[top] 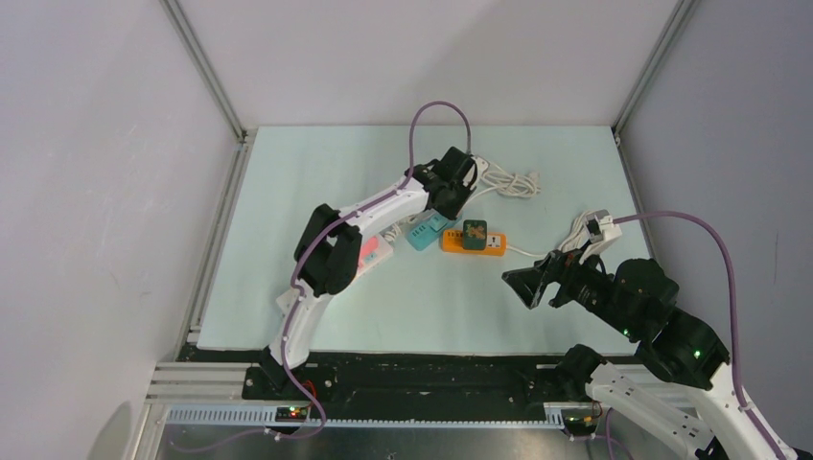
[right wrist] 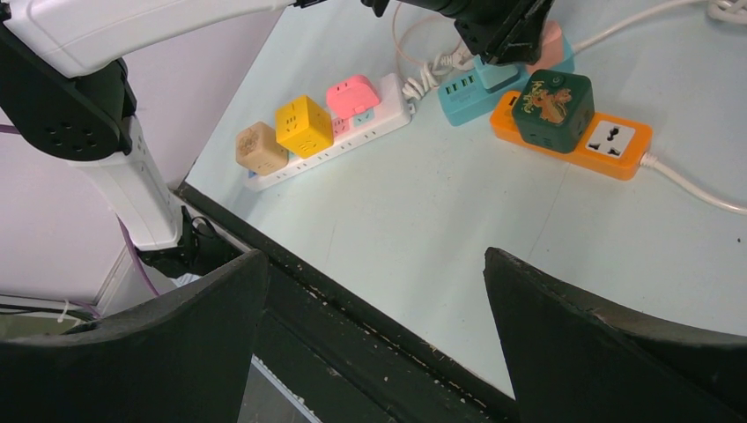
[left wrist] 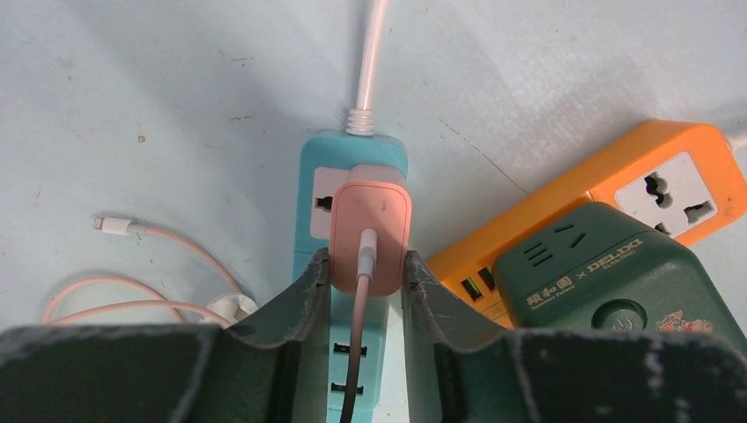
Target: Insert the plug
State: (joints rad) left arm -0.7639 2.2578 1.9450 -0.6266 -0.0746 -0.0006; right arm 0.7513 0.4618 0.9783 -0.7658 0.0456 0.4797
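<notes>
The pale table (top: 316,316) carries three power strips close together around its middle and near left. The left arm reaches out over them, while the right arm hangs back at the near right with its right pincer (right wrist: 374,264) spread wide and holding nothing. A white strip (right wrist: 388,110) bears tan, yellow and pink cube adapters. Beside it lies the teal strip (left wrist: 308,150), touching the orange strip (left wrist: 617,159), on which a dark green cube adapter (left wrist: 608,273) sits. The left pincer (left wrist: 368,264) pinches the pink plug (left wrist: 370,220) by its two sides, directly over the socket at the teal strip's cord end. Whether its prongs are fully seated cannot be told. A thin pink cable (left wrist: 176,247) runs from the plug's back and loops on the table to the left.
</notes>
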